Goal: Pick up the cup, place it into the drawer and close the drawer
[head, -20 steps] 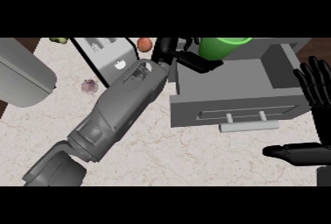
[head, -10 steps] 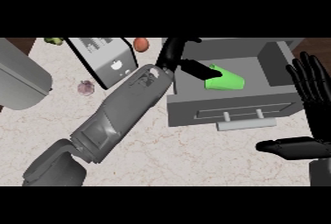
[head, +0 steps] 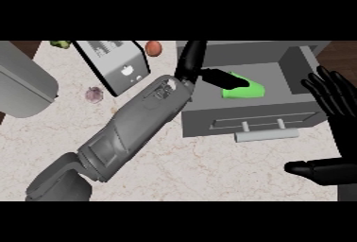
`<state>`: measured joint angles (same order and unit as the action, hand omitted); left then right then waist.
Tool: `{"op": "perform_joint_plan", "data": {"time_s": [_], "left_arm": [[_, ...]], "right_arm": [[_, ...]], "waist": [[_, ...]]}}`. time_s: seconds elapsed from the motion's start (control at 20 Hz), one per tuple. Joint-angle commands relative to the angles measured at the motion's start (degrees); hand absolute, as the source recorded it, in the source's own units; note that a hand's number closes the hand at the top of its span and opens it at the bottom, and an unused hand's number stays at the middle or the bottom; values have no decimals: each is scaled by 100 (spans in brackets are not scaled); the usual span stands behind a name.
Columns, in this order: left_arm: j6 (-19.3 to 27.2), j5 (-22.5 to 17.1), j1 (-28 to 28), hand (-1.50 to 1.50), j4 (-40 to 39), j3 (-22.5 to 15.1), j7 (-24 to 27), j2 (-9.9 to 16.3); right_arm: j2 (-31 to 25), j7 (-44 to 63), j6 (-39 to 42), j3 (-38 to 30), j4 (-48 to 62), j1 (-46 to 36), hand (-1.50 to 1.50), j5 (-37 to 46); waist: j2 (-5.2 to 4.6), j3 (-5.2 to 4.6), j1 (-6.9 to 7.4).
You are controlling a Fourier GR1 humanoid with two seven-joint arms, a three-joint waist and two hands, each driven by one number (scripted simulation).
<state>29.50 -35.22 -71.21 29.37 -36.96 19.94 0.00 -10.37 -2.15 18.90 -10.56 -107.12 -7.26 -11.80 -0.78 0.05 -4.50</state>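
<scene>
The green cup (head: 245, 90) lies tipped inside the open grey drawer (head: 300, 61), toward its middle. My left hand (head: 194, 59) reaches over the drawer's left side on a long grey forearm. Its fingers (head: 222, 78) stretch straight toward the cup, and their tips overlap the cup's left edge. They are not curled round it. My right hand (head: 333, 97) rests open at the right edge, fingers up, just right of the drawer. The drawer's front panel with its bar handle (head: 266, 136) faces me.
A grey toaster-like box (head: 115, 66) stands left of the drawer, with a red round fruit (head: 153, 47) behind it and a small purple item (head: 94, 94) beside it. A large grey object (head: 24, 85) fills the left edge. Something green (head: 60, 45) sits at the back left.
The cup came down from above the drawer's back edge into the drawer and now lies there. My left hand's fingers have straightened off it. The right hand has barely moved.
</scene>
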Motion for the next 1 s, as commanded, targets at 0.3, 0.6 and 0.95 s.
{"op": "perform_joint_plan", "data": {"time_s": [0.3,0.6,0.95], "left_arm": [[105,-283,-211,-150,333,394,133,0],[-301,-330,116,-150,964,824,-93,640],[-314,-288,1226,-150,2214,961,-501,1414]], "right_arm": [[-727,175,717,238,-545,252,150,389],[-756,335,512,458,-949,479,150,1252],[-591,482,157,834,-748,346,150,2282]], "waist": [[70,-6,320],[106,-10,478],[120,-9,603]]}}
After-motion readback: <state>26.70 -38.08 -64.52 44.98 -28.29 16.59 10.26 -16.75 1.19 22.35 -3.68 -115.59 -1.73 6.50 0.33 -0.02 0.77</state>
